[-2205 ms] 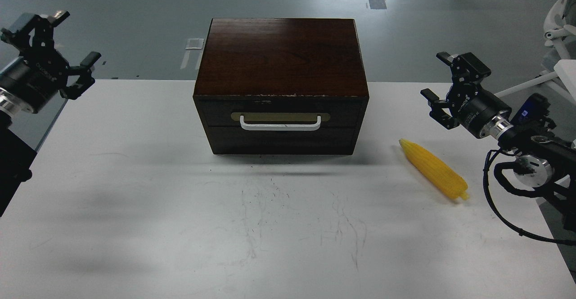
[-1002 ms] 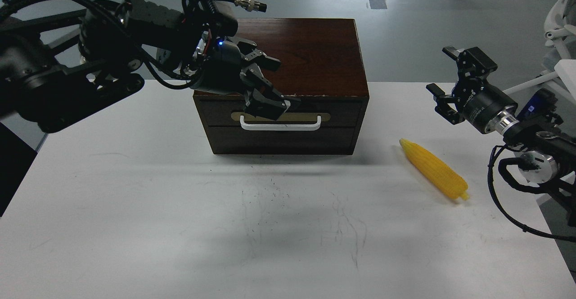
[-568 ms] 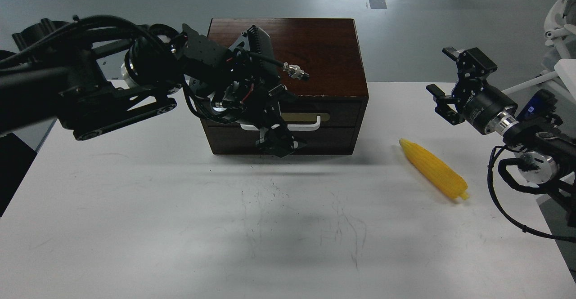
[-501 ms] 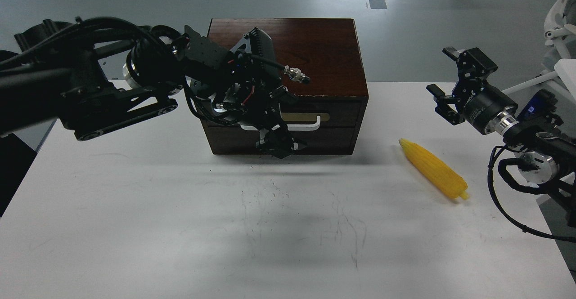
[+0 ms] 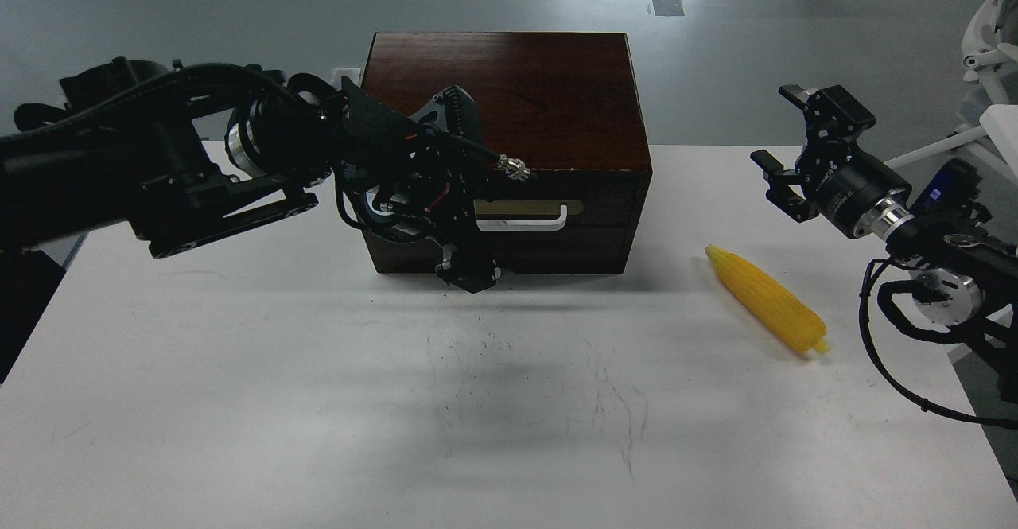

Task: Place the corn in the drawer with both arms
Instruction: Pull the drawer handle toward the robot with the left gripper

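The yellow corn (image 5: 767,300) lies on the white table (image 5: 238,354), right of the dark brown box (image 5: 509,91), tip pointing toward the box. The drawer (image 5: 557,209) is closed; its beige plate and white bar handle (image 5: 531,226) are partly hidden by my left arm. My left gripper (image 5: 468,272) points down in front of the drawer's lower left part, below the handle. It is dark, and its fingers cannot be told apart. My right gripper (image 5: 778,145) is open and empty, held above the table beyond the corn.
The box stands at the table's back middle. My left arm (image 5: 199,163) stretches across the table's back left in front of the box. The right arm's cables (image 5: 891,354) hang by the table's right edge. A white chair (image 5: 990,44) stands at far right.
My left arm swung in from the far left to the drawer front, and its gripper dropped from the handle to below it and slightly left. The right gripper and corn barely moved.
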{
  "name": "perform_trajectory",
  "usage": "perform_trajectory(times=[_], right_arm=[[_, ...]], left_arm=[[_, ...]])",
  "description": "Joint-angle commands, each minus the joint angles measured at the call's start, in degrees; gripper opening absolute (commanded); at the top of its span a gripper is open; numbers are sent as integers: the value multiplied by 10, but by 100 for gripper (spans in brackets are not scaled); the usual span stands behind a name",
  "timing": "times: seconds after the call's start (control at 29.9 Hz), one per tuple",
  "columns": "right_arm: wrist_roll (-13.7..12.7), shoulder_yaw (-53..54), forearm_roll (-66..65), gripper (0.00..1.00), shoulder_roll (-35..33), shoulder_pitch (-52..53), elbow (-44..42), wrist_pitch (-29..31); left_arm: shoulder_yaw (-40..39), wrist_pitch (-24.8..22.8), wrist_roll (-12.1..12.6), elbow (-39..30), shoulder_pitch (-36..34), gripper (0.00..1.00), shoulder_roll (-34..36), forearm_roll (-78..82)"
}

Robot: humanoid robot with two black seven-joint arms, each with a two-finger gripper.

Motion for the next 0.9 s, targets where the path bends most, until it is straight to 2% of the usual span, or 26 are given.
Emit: perform_trajectory(times=[0.0, 0.87], right_arm=[[0, 0, 0, 100, -3, 0, 0, 1], [0, 2, 0, 100, -7, -5, 2, 0]], left_arm=[[2, 0, 0, 3, 1, 99, -3, 0], [12, 0, 0, 21, 25, 99, -14, 1]])
